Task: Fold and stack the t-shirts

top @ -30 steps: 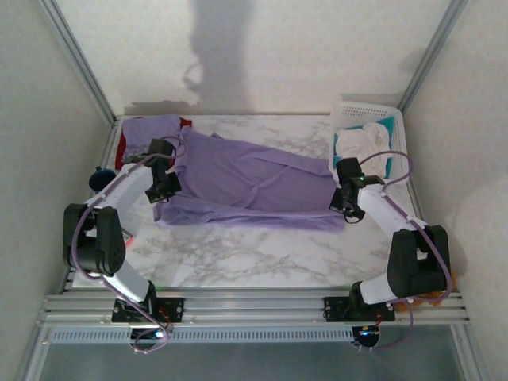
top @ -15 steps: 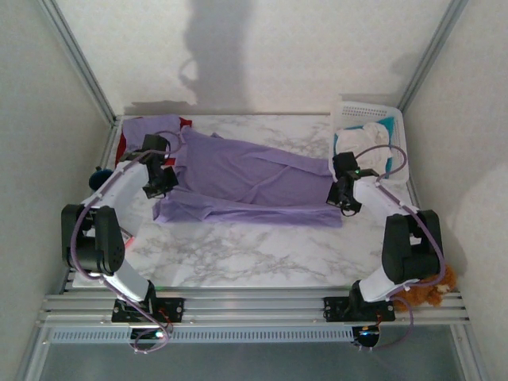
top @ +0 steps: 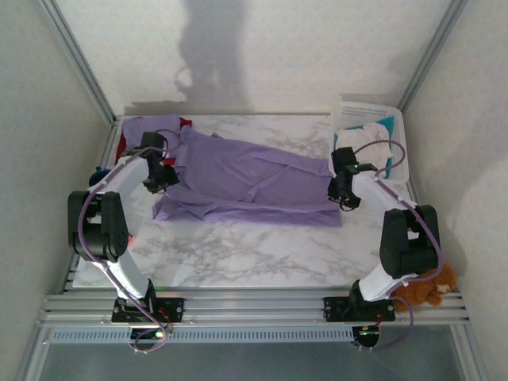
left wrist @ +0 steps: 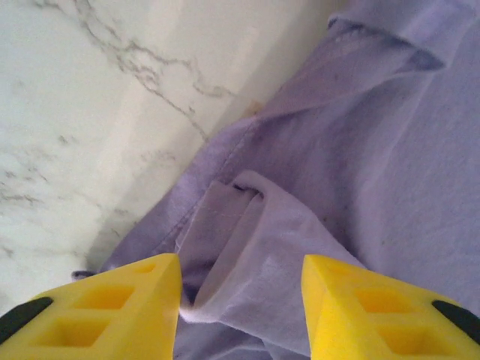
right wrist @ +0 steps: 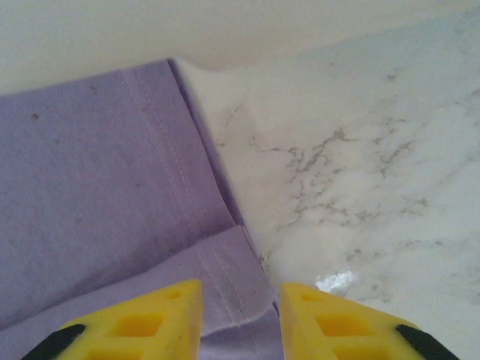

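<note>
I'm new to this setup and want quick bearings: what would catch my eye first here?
A lavender t-shirt lies stretched across the middle of the marble table. An open pincer sits over each end of it, the left pincer and the right pincer. A white basket holding cloth stands at the back right corner.

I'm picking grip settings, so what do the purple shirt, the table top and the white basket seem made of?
The purple shirt: soft matte knit cloth, perhaps cotton; it folds limply and has a stitched hem. The table top: glossy, marble-patterned, grey veins and glare; stone or laminate, cannot tell. The white basket: likely moulded plastic, with perforated walls.
</note>
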{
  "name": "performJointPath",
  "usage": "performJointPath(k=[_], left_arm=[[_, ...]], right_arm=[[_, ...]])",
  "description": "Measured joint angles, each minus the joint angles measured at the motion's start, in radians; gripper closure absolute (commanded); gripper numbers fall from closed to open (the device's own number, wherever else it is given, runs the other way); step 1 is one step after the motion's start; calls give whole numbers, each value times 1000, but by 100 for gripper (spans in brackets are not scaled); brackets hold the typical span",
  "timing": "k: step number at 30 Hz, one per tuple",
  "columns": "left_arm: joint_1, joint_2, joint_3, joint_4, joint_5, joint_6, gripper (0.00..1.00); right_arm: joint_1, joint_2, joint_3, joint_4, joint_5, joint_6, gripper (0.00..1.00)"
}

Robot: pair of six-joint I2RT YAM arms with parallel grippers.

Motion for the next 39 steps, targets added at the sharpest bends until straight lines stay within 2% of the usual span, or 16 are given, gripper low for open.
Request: performJointPath(k=[5, 10, 13, 14, 18, 22, 26, 33, 39], left_arm=[[6, -95, -32, 30, 9, -13, 53], [-2, -248, -120, 43, 11, -27, 53], [-2, -271, -148, 36, 8, -27, 65], [-2, -269, -157, 39, 13, -26, 72], [-2, -265, -224, 62, 45, -36, 89], [0, -263, -295, 100, 69, -54, 99], [5, -231, -302, 130, 83, -55, 100], [26, -159, -305, 170, 105, -49, 100], [26, -148, -306, 199, 128, -45, 100]], right_arm=[[69, -104, 0, -66, -13, 32, 66], [291, -147, 14, -81, -57, 126, 67], [402, -89, 47, -52, -101, 177, 72], [433, -57, 66, -40, -118, 194, 74], [528, 82, 150, 48, -193, 240, 80], [592, 209, 242, 130, -278, 277, 90], [649, 325, 321, 209, -360, 308, 99], [705, 488, 422, 286, -461, 341, 100], [716, 564, 482, 317, -516, 366, 100]])
